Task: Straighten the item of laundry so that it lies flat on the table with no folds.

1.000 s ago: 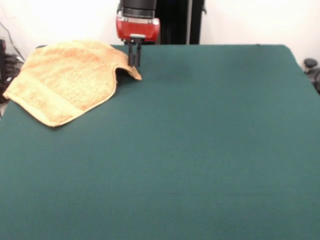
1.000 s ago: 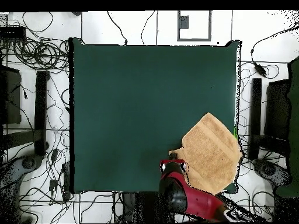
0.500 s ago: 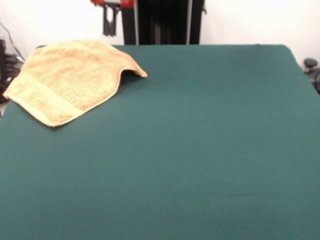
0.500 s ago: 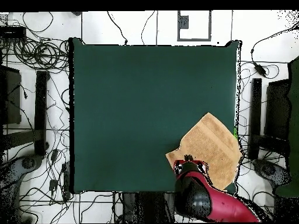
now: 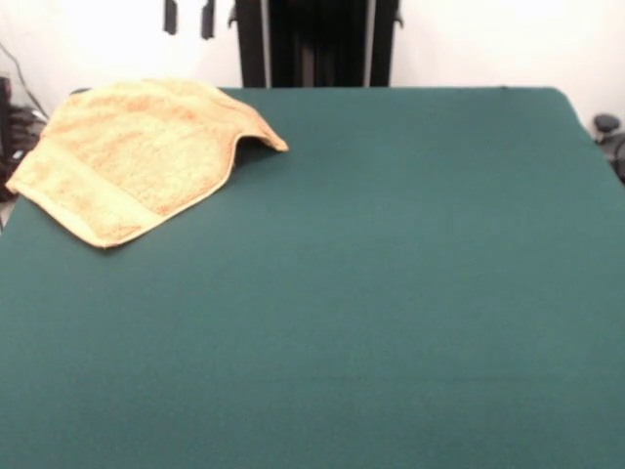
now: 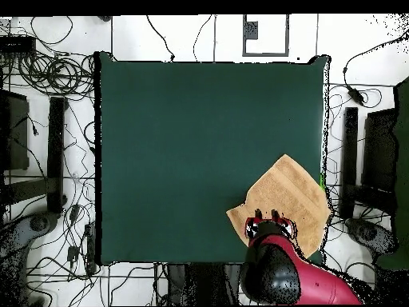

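The orange-tan towel (image 5: 137,156) lies at the far left corner of the green table (image 5: 391,293). Its right corner (image 5: 262,139) is humped up with a fold behind it. In the overhead view the towel (image 6: 283,196) lies at the lower right, reaching the right edge of the table (image 6: 184,144), with the red arm covering its lower part. My gripper (image 5: 188,18) shows only as two dark fingertips at the top edge, apart and empty, raised above the towel's far side. In the overhead view my gripper (image 6: 267,216) is over the towel.
The black pedestal (image 5: 312,44) stands behind the table's far edge. Cables (image 6: 48,76) and black stands (image 6: 56,152) lie on the floor around the table. A dark object (image 5: 607,127) sits off the right edge.
The gripper let go of the towel's right corner, rose out of the picture's top and shifted left over the towel. The freed corner settled slightly to the right.
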Robot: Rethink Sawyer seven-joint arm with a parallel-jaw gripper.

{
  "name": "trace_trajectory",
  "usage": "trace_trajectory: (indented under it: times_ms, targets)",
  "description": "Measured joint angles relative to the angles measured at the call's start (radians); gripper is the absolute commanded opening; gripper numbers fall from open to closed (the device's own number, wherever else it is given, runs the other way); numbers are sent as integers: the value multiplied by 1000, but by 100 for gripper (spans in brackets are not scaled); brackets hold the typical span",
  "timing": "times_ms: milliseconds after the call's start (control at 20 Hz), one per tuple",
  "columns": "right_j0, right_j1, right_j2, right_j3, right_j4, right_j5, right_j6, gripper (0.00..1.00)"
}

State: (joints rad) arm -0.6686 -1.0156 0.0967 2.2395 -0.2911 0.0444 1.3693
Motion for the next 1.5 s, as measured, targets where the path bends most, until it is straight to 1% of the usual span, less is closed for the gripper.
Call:
trace_trajectory:
  times_ms: [550,750,950,1150,1200,1250,1400,1500]
  targets:
    - [7,-10,20,0,0,0,0,100]
    - [28,8,14,-1,0,-16,0,100]
    - [87,85,-16,-1,1,-116,0,100]
    - [113,154,-36,-2,1,-223,0,100]
    - [124,189,-45,-2,1,-275,0,100]
    - [139,252,-59,-2,2,-364,2,100]
    - [150,331,-71,-2,2,-461,4,100]
    - [153,368,-75,-3,2,-500,6,100]
